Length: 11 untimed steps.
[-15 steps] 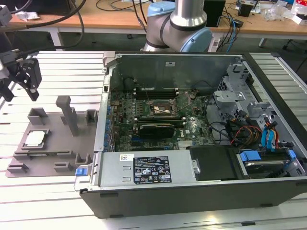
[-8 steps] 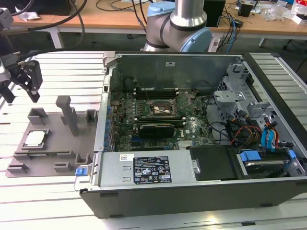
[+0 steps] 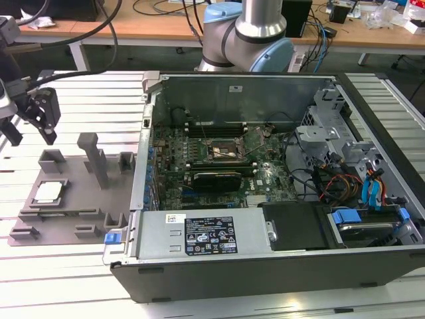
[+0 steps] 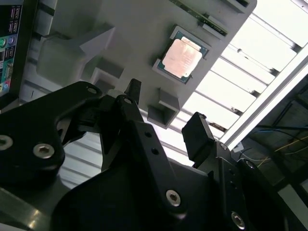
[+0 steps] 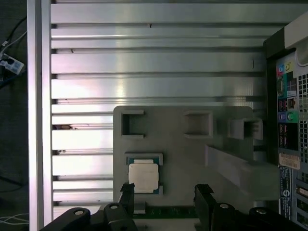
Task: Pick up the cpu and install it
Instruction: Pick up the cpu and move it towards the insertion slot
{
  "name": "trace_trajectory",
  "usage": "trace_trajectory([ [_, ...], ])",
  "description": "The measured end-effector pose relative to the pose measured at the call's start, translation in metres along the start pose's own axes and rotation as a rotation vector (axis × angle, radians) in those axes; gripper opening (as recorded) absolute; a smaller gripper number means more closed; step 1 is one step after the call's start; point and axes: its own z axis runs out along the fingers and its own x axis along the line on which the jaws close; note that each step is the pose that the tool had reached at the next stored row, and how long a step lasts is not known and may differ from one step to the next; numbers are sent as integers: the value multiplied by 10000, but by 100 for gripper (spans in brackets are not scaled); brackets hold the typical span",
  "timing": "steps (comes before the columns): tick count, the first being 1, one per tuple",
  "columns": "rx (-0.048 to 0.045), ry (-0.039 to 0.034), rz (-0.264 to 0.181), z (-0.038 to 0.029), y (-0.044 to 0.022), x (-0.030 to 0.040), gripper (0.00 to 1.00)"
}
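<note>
While I hover above the grey tray (image 3: 80,199), my gripper (image 3: 30,136) has its two black fingers (image 5: 127,195) spread wide and nothing between them. Below me the cpu (image 5: 143,177) lies flat in a square recess of the tray, silvery top up. In the first wrist view it sits closer to one fingertip than to the middle of the gap, and I am not touching it. The tray rests on the slatted aluminium table (image 3: 80,100), on the exterior view's left, just beside the open computer case (image 3: 265,259). Inside the case lies the motherboard (image 3: 199,159), with its square socket (image 3: 226,151) well apart from the cpu.
</note>
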Motion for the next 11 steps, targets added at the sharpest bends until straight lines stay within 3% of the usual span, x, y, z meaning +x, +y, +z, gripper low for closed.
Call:
trace_trajectory([
  [11, 0, 0, 0, 125, -2, 3, 62],
])
